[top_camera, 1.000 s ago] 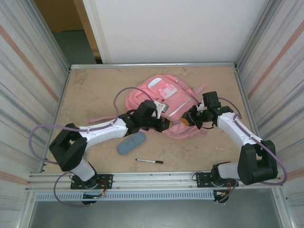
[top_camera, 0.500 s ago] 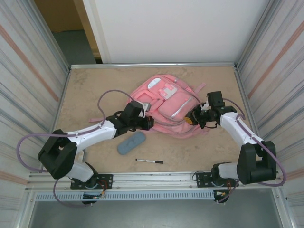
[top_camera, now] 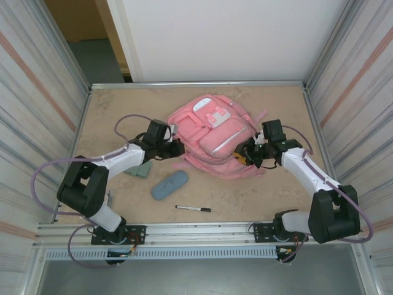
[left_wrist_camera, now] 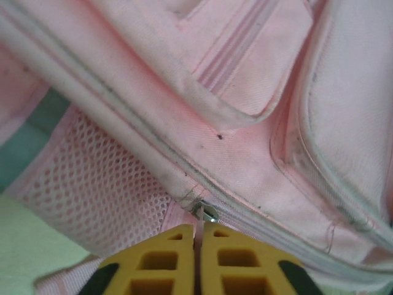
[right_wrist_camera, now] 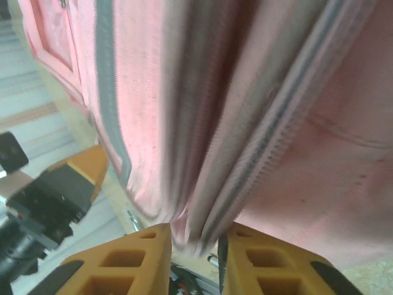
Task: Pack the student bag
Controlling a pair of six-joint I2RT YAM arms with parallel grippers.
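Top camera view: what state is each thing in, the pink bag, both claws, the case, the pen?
student bag: lying flat, front pockets up
left gripper: shut on the zip pull
right gripper: closed on a fold of the bag
pencil case: loose on the table, outside the bag
pen: loose on the table too

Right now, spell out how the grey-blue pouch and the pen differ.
The pouch is broad, rounded and grey-blue; the pen is thin and dark. The pouch lies diagonally, while the pen lies almost parallel to the near edge of the table. The pouch sits closer to the student bag than the pen does. Both lie flat on the table, outside the bag.
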